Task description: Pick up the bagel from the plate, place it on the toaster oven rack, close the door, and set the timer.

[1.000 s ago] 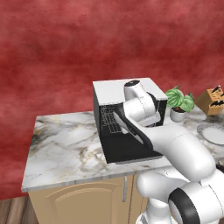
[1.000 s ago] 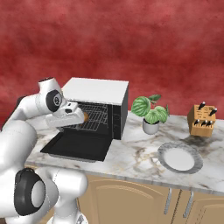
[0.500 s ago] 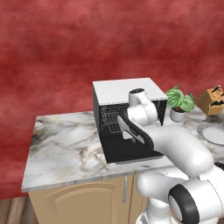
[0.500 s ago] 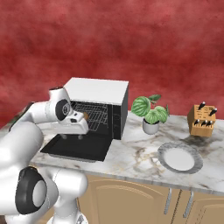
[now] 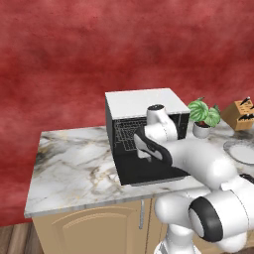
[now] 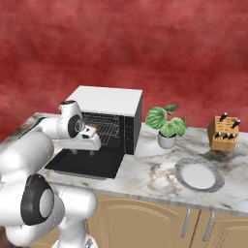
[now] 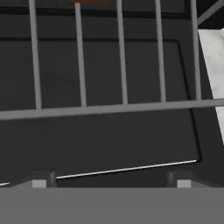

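The black toaster oven (image 6: 109, 109) with its white top stands on the marble counter, its door (image 6: 85, 167) folded down flat. Inside, the wire rack (image 6: 105, 127) carries the brown bagel (image 6: 95, 129), partly hidden behind my hand. My gripper (image 6: 82, 152) hangs open and empty over the lowered door, just outside the oven mouth. In the hand view the rack's front bar (image 7: 109, 107) crosses the middle, a sliver of bagel (image 7: 89, 1) shows at the top edge, and the gripper (image 7: 110, 180) stands open above the door. The plate (image 6: 183, 180) lies bare to the right.
A potted plant (image 6: 167, 128) stands just right of the oven, and a wooden knife block (image 6: 224, 134) sits at the far right. Bare marble counter (image 5: 74, 168) stretches left of the oven. My arm (image 5: 198, 158) crosses over the door's right side.
My hand has drawn back out of the oven and dropped lower over the open door. The bagel stays on the rack. The jaws have stayed open.
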Tool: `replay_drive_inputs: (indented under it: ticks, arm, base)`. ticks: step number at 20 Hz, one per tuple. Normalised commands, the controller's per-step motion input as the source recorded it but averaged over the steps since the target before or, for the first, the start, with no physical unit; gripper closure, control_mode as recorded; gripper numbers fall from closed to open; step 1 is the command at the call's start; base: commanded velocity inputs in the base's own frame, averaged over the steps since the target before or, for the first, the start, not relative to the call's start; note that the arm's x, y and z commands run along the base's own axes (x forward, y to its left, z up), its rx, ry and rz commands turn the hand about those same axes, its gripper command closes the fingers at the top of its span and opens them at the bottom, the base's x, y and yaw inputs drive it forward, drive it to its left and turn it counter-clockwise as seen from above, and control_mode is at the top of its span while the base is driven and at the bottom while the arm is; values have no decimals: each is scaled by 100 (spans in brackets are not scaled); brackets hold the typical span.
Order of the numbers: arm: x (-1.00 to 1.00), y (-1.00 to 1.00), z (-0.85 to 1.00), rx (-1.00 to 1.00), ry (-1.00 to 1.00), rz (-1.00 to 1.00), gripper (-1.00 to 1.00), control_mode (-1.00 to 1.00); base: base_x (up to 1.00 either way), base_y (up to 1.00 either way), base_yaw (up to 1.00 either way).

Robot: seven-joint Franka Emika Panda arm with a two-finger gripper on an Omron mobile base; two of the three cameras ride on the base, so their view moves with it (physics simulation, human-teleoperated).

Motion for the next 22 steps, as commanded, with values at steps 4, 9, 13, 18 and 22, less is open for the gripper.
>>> replay_drive_inputs:
  ticks: [4,9,13,18,22]
  arm:
    - [58,0,-8,3,-2,0,-100,-100]
    - [67,0,0,3,-3,0,-100,-100]
    - [69,0,0,2,-1,0,-100,-100]
    - [69,3,0,1,-1,0,-100,-100]
    - [43,9,4,0,-7,0,-100,-100]
  base:
    - [0,0,0]
    - [0,0,0]
    - [0,0,0]
    - [0,0,0]
    - [0,0,0]
